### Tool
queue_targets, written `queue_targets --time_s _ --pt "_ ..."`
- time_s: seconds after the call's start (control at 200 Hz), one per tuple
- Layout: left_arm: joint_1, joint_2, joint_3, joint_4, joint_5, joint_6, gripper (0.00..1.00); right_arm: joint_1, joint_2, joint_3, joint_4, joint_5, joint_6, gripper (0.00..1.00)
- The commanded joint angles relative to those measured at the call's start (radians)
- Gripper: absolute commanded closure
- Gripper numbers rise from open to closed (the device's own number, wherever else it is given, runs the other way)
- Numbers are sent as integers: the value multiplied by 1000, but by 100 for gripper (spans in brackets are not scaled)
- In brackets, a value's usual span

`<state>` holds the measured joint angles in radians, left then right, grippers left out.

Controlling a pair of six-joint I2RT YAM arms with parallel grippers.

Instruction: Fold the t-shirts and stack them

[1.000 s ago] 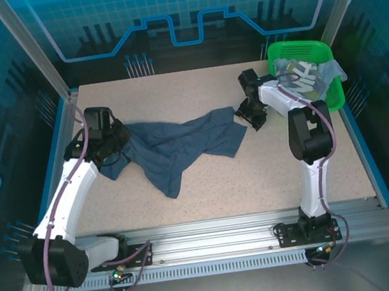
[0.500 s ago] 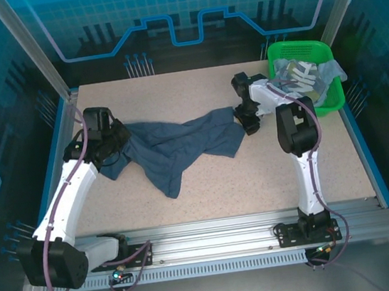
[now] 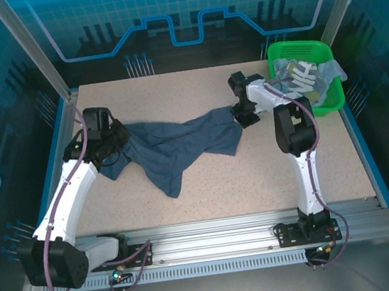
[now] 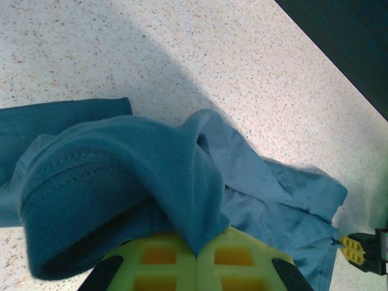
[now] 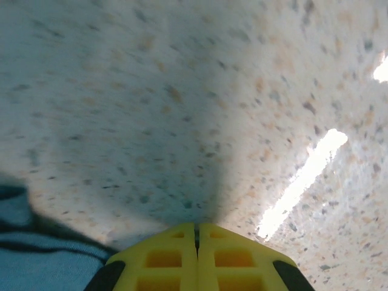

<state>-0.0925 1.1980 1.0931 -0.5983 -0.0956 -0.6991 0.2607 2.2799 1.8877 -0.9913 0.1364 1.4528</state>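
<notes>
A dark slate-blue t-shirt (image 3: 180,147) lay crumpled across the middle of a speckled beige table (image 3: 270,178), stretched in a loose band from left to right with one end trailing toward the near edge.

The left gripper (image 3: 119,142) sat at the shirt's left end. In the left wrist view its yellow-green fingers (image 4: 163,257) were pressed together, with a thick fold of the shirt (image 4: 121,182) pinched at their seam and draped over them.

The right gripper (image 3: 239,116) was low over the table at the shirt's right end. In the right wrist view its yellow fingers (image 5: 163,257) were closed against each other just above the tabletop (image 5: 182,91). No cloth could be seen between them, and an edge of blue cloth (image 5: 42,260) lay just beside them to the lower left.

At the far right corner of the table stood a green mesh basket (image 3: 296,47). It held a grey-blue t-shirt with white lettering (image 3: 302,77) and some pale light-blue fabric (image 3: 333,70) bunched against its right side, well apart from the dark shirt.
</notes>
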Motion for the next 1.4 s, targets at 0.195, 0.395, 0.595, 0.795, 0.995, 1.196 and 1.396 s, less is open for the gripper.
queue_targets --time_s 0.195,0.395,0.595,0.795,0.995,1.196,1.396 --pt "42 25 190 -31 14 28 100 -9 -210 316 -43 178 -389 100" --pt "42 -93 191 -50 -28 61 100 -1 -456 135 65 203 -508 100" --pt "39 -296 124 4 33 100 100 0 -718 -109 102 283 -543 100" --pt "40 -340 35 108 22 114 99 -53 -795 -287 186 211 -566 100" --pt "58 9 160 114 33 116 99 -97 -640 -182 195 158 -601 100" --pt "75 446 411 -23 73 159 77 -92 -462 -84 84 112 -608 100" --pt "48 363 353 -174 44 71 54 -66 -507 -201 102 110 -615 100"
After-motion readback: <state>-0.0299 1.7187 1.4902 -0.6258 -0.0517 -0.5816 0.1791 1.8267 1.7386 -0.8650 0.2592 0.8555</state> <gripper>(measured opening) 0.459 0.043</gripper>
